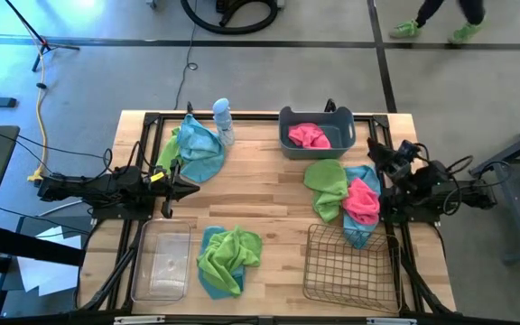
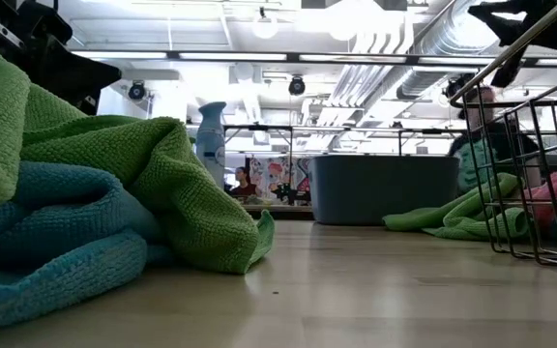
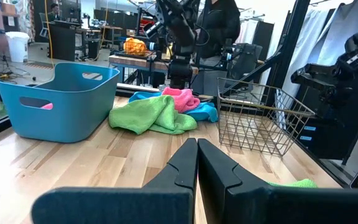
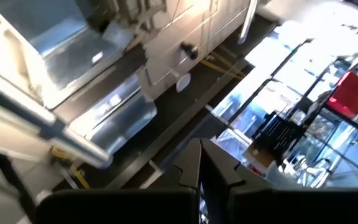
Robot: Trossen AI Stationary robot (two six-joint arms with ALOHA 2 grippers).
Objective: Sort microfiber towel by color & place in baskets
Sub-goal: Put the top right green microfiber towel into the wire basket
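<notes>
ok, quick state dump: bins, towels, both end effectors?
Blue tub: holds one pink towel.
Clear bin: empty.
Wire basket: empty.
Teal and green pile by spray bottle: unsorted.
Green on teal pile: unsorted, between bin and basket.
Green, pink, teal pile: unsorted.
Left end effector: shut, empty.
Right end effector: shut, empty, at the table's right edge.

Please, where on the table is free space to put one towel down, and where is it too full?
Bare wood lies in the middle of the table, between the left gripper and the green towel on the right pile. The strip before the grey-blue tub is bare too. Crowded: the front edge, with clear bin, towel heap and wire basket.
</notes>
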